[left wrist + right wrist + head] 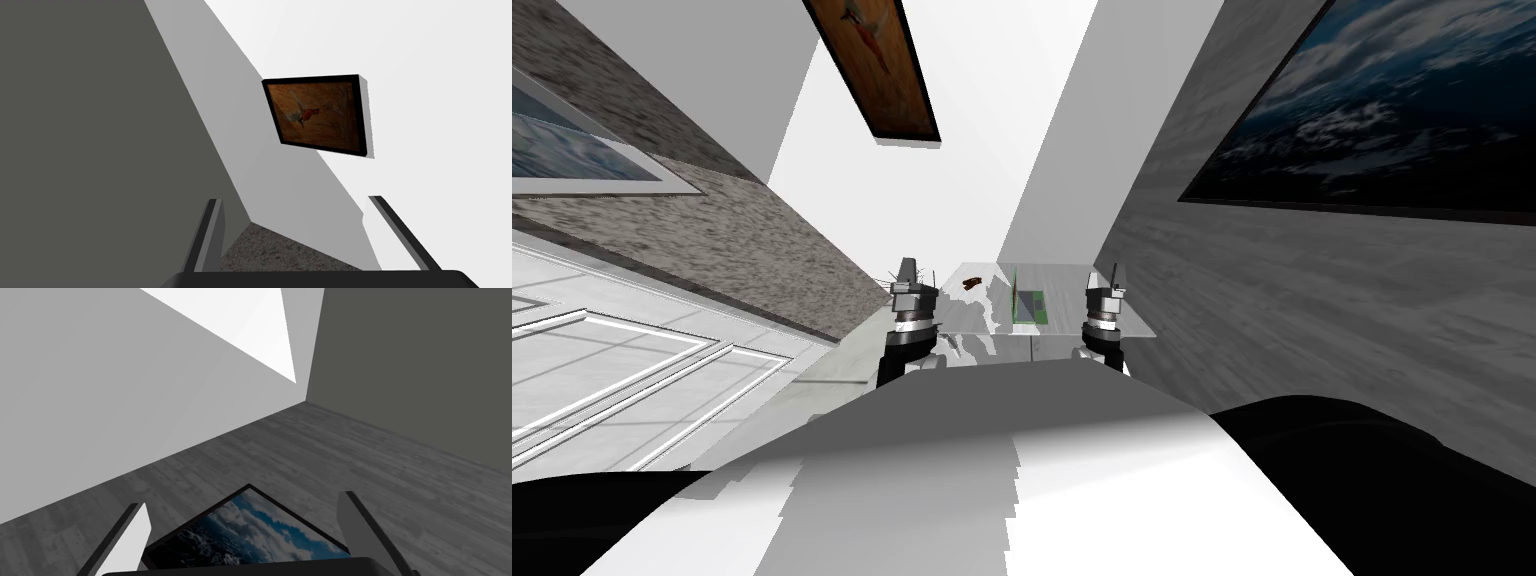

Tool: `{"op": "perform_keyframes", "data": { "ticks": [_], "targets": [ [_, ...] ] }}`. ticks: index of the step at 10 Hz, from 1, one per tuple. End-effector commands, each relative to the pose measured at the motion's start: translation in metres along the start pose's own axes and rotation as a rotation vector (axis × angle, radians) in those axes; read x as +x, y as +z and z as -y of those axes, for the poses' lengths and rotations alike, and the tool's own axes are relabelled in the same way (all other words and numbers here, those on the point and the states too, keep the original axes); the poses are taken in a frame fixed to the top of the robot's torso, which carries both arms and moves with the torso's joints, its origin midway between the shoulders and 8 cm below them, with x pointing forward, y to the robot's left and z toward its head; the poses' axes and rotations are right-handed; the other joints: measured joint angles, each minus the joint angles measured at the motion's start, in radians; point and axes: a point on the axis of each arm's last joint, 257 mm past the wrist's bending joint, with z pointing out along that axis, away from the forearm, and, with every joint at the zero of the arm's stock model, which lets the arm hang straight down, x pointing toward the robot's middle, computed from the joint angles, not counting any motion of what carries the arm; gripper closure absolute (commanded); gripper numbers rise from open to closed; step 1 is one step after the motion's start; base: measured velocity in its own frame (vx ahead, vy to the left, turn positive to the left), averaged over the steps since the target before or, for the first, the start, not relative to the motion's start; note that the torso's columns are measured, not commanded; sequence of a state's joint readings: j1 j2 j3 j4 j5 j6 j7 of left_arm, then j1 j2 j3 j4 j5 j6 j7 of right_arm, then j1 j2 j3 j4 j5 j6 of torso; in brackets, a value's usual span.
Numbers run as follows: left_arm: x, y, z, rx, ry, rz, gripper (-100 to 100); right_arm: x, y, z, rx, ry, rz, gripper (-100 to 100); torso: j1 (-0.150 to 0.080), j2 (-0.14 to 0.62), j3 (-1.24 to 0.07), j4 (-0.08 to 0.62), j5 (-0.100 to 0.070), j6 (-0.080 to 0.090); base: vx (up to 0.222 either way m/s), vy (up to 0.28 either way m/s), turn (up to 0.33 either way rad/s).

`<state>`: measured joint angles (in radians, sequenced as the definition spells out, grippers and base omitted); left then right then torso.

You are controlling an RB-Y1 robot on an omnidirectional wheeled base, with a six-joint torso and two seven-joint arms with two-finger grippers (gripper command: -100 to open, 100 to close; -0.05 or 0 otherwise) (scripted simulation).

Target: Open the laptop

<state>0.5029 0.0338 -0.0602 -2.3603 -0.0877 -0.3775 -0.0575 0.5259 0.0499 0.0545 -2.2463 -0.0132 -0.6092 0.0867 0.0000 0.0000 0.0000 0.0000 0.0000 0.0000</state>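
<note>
Laptop lay on the table, between both upturned grippers. Left gripper and right gripper gaped wide, holding nothing. One hand should dip to the lid's free edge and lift slowly, sparing the base

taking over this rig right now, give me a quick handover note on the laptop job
Left claw: open, empty, raised by the table's left side.
Right claw: open, empty, raised by the table's right side.
Laptop: on the table ahead, between the claws and nearer the right one; neither touches it. A small brown thing lies to its left.
Done: robot is at the table. Whether the lid is up is too small to tell.
Left: bring a claw, probably the right, to the lid and lift it.
</note>
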Motion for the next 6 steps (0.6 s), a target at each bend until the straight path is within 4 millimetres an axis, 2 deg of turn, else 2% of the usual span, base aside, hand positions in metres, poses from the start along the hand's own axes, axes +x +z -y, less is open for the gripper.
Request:
{"op": "perform_keyframes", "data": {
  "ticks": [1,6],
  "targets": [
    [0.0000,0.0000,0.0000,0.000,0.000,0.000,0,0.0000,0.0000,0.0000,0.000,0.000,0.000,0,0.000,0.040,-0.082,0.041,0.000,0.000,0.000,0.000,0.000],
    [0.0000,0.0000,0.0001,0.000,0.000,0.000,0,0.0000,0.0000,-0.0001,0.000,0.000,0.000,0,0.000,0.396,-0.792,0.396,0.000,0.000,0.000,0.000,0.000]
  ]
}}
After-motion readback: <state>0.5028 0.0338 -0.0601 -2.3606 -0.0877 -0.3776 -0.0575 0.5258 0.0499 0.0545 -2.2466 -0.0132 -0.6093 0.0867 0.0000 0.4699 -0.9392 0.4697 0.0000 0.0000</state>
